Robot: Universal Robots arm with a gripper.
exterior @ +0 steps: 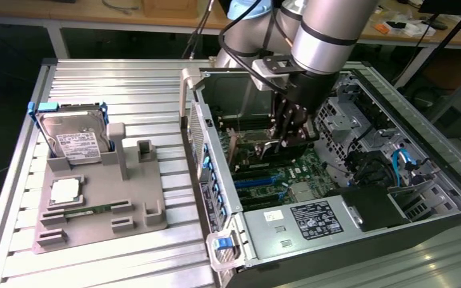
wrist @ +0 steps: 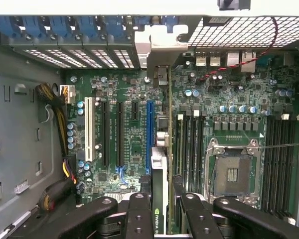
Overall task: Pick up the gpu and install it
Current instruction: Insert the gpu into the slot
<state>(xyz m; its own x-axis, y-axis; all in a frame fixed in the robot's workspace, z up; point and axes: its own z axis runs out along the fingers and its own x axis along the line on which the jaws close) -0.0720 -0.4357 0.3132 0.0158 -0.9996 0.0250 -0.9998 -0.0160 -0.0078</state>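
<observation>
The pincer grips the gpu edge-on above the motherboard inside the open case.

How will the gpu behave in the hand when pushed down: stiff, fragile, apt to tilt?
The gpu looks like a thin rigid board, so it probably stays stiff but could crack under a skewed push. The hand grips its flat faces near one edge, so it may tilt or slip if it meets resistance.
</observation>
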